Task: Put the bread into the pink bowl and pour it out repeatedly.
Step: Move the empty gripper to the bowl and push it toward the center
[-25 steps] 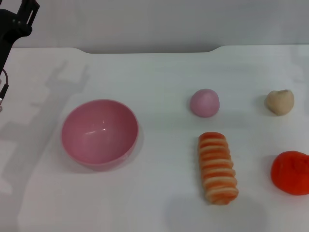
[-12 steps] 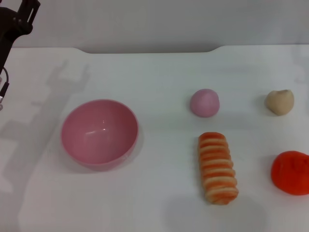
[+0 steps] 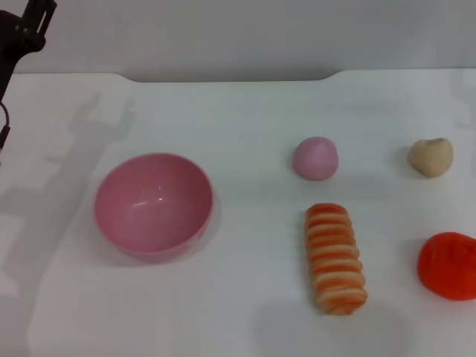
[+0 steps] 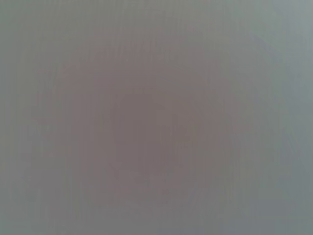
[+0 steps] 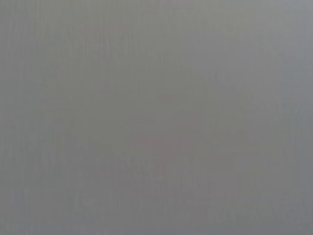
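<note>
We see only a small part of our own body: the left arm (image 3: pixel 21 41), showing at the upper left corner of the head view. It is black, built of blocky, angular pieces with hard edges, and its top piece looks like a narrow bracket. A thin dark cable (image 3: pixel 4 126) loops down below it along the edge. Whether this black piece is the tool itself we cannot tell. Both wrist views show only plain grey.

The left arm (image 3: pixel 18 44) shows only as dark hardware at the upper left corner of the head view, raised high. The right arm is out of sight.
</note>
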`<state>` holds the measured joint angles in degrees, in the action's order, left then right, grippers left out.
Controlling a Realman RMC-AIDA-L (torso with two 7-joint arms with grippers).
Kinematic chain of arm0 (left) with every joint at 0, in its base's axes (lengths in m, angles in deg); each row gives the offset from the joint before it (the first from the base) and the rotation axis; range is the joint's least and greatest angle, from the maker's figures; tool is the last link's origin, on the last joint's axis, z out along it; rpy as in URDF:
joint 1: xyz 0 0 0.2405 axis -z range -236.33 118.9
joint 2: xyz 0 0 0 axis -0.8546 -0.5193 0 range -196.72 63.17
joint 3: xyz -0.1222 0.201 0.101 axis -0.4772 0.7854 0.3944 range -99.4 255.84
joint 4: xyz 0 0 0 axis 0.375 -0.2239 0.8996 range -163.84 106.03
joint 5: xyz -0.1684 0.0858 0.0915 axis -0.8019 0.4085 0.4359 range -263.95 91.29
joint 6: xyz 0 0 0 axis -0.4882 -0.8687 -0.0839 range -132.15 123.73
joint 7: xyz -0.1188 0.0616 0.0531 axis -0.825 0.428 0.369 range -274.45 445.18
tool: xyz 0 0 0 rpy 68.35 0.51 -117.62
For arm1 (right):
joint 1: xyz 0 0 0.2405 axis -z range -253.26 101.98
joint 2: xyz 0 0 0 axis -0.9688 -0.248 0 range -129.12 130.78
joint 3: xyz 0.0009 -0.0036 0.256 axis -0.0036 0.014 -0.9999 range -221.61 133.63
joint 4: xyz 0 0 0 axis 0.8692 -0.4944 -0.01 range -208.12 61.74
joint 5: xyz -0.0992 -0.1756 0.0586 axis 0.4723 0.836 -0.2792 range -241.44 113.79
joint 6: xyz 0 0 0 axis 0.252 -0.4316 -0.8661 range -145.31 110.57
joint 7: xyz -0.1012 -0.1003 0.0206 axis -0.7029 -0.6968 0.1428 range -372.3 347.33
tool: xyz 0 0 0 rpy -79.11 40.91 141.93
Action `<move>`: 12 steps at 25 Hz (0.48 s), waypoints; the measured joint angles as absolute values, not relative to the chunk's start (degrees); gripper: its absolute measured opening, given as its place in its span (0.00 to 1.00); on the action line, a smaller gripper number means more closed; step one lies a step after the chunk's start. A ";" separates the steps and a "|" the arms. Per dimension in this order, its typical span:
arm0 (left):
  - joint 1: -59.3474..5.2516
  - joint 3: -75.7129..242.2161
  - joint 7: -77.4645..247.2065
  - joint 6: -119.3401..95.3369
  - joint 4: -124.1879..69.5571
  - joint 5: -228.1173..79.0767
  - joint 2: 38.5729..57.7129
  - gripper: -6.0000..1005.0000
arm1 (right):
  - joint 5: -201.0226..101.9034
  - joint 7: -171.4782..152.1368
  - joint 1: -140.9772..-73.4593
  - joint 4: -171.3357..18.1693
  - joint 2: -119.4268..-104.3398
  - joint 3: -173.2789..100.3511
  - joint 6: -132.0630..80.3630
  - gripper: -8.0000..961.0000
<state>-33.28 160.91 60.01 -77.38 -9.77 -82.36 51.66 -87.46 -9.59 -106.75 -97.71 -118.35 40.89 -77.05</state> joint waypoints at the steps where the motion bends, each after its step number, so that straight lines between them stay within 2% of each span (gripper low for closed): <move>1: -33.28 160.91 60.04 -77.33 -9.76 -82.47 51.66 0.65 | -87.47 -9.59 -106.75 -97.70 -118.35 40.88 -77.05 0.66; 12: -33.23 160.92 59.86 -75.88 -9.65 -85.74 51.77 0.65 | -87.58 -9.58 -106.75 -97.62 -118.35 40.44 -76.89 0.66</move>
<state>-33.23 160.92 59.86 -75.88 -9.65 -85.74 51.77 -87.58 -9.58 -106.75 -97.62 -118.35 40.44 -76.89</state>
